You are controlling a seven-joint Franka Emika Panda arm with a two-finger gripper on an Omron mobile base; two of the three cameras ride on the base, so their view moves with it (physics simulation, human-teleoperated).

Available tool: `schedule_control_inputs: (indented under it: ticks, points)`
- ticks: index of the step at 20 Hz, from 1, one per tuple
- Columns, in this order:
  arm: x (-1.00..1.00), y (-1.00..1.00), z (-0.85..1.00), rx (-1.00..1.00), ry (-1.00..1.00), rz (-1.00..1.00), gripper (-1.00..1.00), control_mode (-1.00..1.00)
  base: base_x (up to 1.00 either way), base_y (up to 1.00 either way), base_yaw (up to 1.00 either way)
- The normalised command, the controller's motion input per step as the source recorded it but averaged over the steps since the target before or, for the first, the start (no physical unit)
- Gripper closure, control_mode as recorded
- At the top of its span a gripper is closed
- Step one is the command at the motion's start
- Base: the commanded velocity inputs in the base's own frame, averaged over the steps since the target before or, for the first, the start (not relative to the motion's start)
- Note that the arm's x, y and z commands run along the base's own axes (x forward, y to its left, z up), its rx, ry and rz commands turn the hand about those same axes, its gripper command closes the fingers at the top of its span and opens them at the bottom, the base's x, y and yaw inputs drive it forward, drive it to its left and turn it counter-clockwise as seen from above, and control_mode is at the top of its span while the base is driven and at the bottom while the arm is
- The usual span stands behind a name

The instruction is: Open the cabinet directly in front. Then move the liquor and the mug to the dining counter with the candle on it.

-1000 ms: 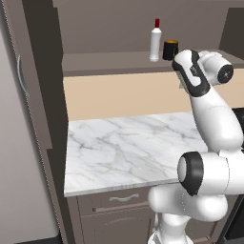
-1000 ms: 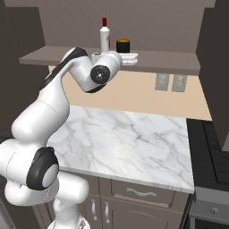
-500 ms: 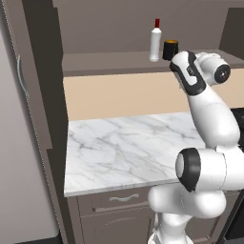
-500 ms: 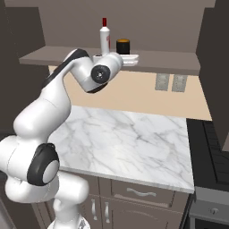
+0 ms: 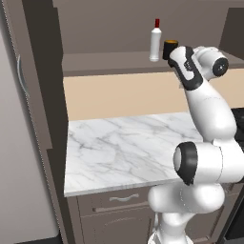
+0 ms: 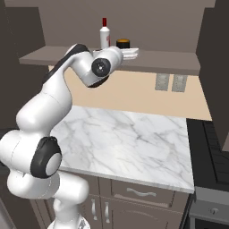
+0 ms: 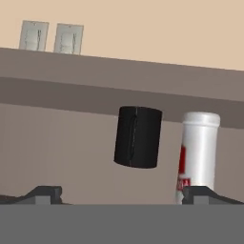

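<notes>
Cabinet (image 5: pixel 119 28) stands open in front of me, its interior shelf exposed above the beige backsplash (image 5: pixel 119 93). On that shelf the liquor (image 5: pixel 155 43), a white bottle with a red cap, stands upright, and the mug (image 5: pixel 170 48), black with an orange inside, sits just beside it, to its right as seen from the left base view. My gripper (image 7: pixel 121 193) is raised to shelf height, close in front of the two items, with its jaws spread wide and nothing between them. In the hand view, which appears rolled over, the mug (image 7: pixel 138 137) lies between the lines of my two fingertips (image 7: pixel 45 193) and apart from them, with the bottle (image 7: pixel 198 155) next to it. Two wall outlets (image 6: pixel 171 82) sit on the backsplash. Below, the marble worktop (image 6: pixel 134 143) lies bare.
</notes>
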Motion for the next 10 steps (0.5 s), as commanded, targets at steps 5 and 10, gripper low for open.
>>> schedule_control_inputs:
  ticks: [5, 10]
  points:
    - [0.21, 0.27, 0.22, 0.0, 0.04, 0.0, -1.0, -1.0, 0.0, 0.0, 0.0]
    - [0.32, 0.11, 0.01, 0.0, 0.11, -0.02, -1.0, -1.0, 0.0, 0.0, 0.0]
